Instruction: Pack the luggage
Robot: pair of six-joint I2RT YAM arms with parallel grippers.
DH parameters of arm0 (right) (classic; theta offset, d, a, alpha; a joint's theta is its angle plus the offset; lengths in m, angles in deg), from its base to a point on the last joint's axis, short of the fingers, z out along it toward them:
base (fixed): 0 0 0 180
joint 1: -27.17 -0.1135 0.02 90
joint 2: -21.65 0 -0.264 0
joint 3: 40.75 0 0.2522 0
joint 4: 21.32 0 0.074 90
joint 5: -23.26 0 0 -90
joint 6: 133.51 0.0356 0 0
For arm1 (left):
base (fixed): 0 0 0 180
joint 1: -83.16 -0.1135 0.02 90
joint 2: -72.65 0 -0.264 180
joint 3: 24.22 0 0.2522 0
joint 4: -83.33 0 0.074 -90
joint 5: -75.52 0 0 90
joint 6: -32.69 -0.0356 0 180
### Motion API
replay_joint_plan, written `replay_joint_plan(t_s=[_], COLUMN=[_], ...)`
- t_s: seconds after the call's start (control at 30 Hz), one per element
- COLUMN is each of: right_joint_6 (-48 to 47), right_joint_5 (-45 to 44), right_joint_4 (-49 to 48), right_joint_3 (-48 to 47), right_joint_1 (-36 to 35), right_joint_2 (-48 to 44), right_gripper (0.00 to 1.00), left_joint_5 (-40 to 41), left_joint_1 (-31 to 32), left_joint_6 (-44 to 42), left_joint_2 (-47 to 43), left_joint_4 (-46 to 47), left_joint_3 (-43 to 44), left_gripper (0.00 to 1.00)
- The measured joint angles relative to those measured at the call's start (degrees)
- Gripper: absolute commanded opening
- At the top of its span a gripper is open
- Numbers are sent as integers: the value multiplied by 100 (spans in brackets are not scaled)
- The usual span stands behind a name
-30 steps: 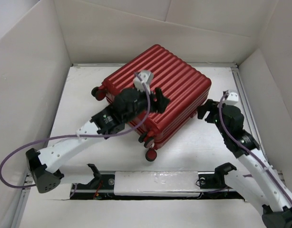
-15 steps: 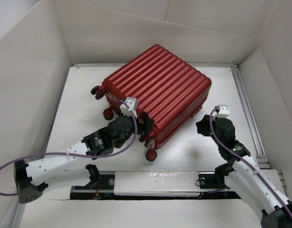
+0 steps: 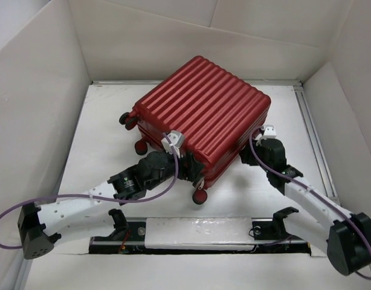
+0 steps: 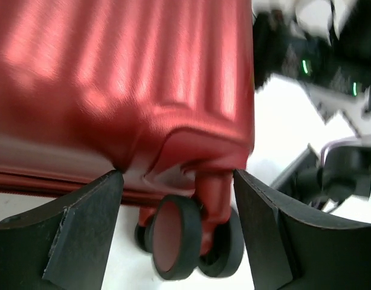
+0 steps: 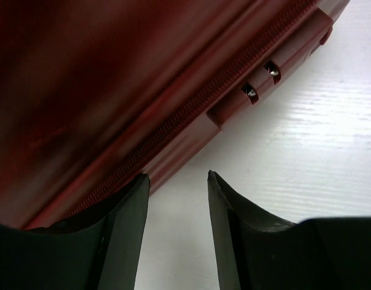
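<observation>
Red suitcase [image 3: 203,115] lies shut, flanked on both sides
Left tool [image 4: 177,175] at a wheel [image 4: 173,241], right tool [image 5: 177,175] by the zip [image 5: 173,124], both spread apart; push evenly, gently.

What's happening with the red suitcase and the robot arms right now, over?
Left jaws open at a corner wheel. Right jaws open beside the zipper. Luggage shut, lying flat. Nothing in the way.

The luggage [image 3: 203,112] had a ribbed hard shell with a soft sheen; its wheels [image 4: 173,241] looked matt, the table [image 3: 107,139] smooth.
</observation>
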Motion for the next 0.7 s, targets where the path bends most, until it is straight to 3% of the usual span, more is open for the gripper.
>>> replay_joint_plan(t_s=[0.17,0.43,0.57,0.7], right_joint_6=[-315,-680,-634,-431], right_joint_5=[94,800,1040,1110], right_joint_4=[-4,247,17,-232], right_joint_3=[-658,-2090,-2028,-1475], right_joint_1=[166,946,1012,1008], right_joint_2=[903,2070,1178,-573], right_gripper=[51,64,68,68], left_joint_5=[-599,-925,-728,-785], left_joint_1=[483,918,914,855], left_joint_6=[-37,72,146,321], left_joint_2=[846,2299,2492,2883], left_joint_4=[212,376,498,481], left_joint_3=[0,535,791,1268], left_gripper=[65,64,68,68])
